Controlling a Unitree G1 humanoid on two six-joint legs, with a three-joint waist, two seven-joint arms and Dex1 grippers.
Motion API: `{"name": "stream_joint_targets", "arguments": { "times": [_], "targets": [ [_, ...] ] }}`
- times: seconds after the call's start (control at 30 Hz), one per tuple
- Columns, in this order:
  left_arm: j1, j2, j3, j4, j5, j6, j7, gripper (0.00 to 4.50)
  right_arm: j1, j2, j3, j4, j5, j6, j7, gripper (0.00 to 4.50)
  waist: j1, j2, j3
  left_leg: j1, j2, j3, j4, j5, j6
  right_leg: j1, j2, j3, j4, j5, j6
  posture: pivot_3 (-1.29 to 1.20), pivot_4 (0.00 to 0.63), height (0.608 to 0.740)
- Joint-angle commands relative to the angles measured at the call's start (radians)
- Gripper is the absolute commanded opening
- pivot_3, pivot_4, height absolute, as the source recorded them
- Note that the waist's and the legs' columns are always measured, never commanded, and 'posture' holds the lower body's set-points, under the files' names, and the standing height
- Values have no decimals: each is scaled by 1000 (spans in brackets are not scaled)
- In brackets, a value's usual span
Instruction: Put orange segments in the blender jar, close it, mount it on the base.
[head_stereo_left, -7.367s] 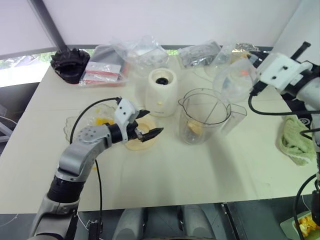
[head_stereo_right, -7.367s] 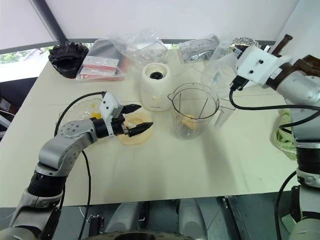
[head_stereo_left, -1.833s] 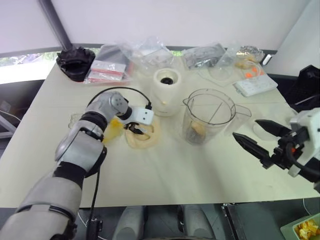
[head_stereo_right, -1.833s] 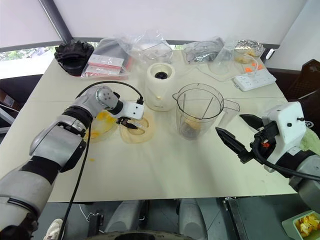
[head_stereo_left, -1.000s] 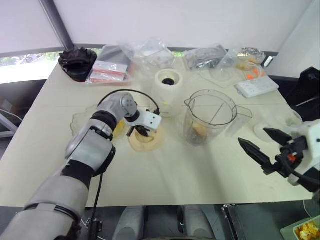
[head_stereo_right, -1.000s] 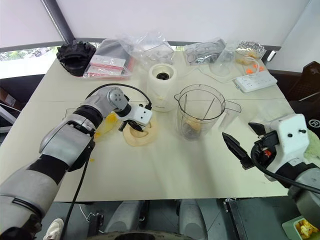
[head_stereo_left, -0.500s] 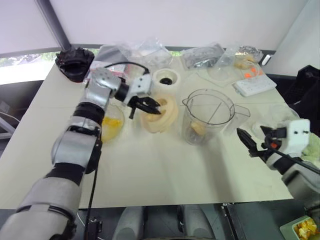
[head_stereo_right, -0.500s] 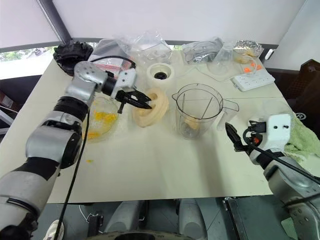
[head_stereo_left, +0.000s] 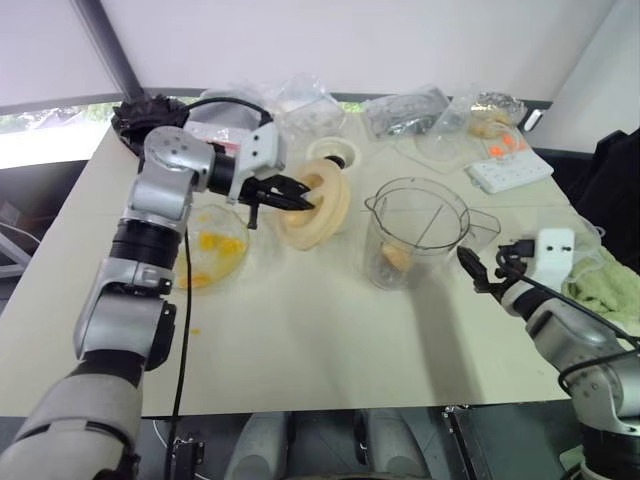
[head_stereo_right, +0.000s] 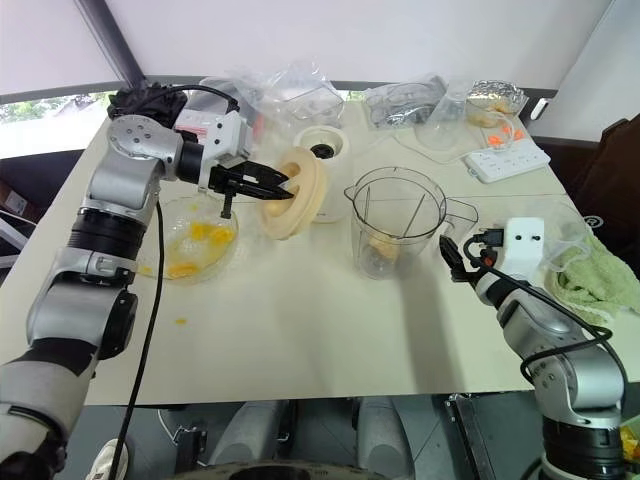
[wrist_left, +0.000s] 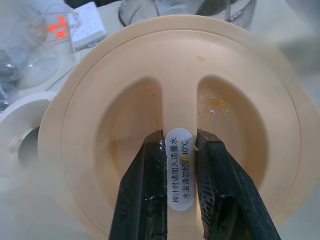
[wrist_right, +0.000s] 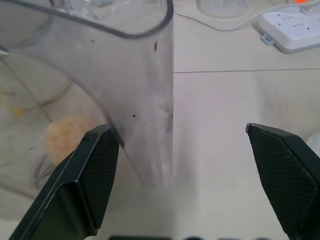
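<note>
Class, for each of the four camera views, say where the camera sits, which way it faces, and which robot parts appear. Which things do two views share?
Left and right eye views: on the head, facing forward and down over the table; both arms show.
Left wrist view: along the left gripper, clamped on the lid.
Right wrist view: along the open right gripper, facing the blender jar.
Shared: lid and jar appear in the eye views too.
</note>
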Motion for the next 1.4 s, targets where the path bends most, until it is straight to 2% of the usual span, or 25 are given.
{"name": "stream_joint_targets", "arguments": {
  "times": [0.03,0.13,0.3,0.53,0.8,0.97,1.13,1.4],
  "targets": [
    [-5,35,23,-61,-28,13,26,209,-43,24,6,18,-41,-38,16,4119,-2,0,0,0,0,0,0,0,0,0,0,0,0,0,0,0,150,740],
    [-6,54,24,-70,-36,23,38,209,-69,47,16,31,-65,-46,23,3315,-9,0,0,0,0,0,0,0,0,-1,0,0,1,0,0,0,150,740],
    [-35,83,29,-52,-48,27,49,209,-100,79,38,17,-86,-43,43,911,-15,0,0,0,0,0,0,0,0,-1,0,0,1,0,0,0,150,740],
    [-209,83,40,118,-55,-22,44,209,-161,149,92,-46,-108,-6,16,875,-18,0,1,0,-2,0,0,0,0,-4,0,0,7,0,0,0,150,740],
    [-389,-4,23,280,-74,-74,-15,209,-211,151,246,-117,-186,22,49,875,-18,0,1,-1,-3,0,0,0,0,-6,0,0,8,-1,0,0,150,740],
    [-391,-64,-4,252,-80,-56,-89,209,-222,146,346,-98,-277,-1,79,875,-19,0,1,-1,-3,0,0,0,0,-6,0,0,8,-1,0,0,150,740],
    [-368,-77,-36,187,-91,-3,-147,209,-229,182,364,-53,-326,-15,83,875,-24,0,1,-1,-3,0,0,0,0,-6,0,0,8,-1,0,0,150,740],
    [-238,63,-238,-77,-191,136,-154,209,-238,194,374,8,-411,-43,77,875,-29,0,1,0,0,0,0,0,0,-6,1,2,10,-1,0,0,150,740]
  ]
}}
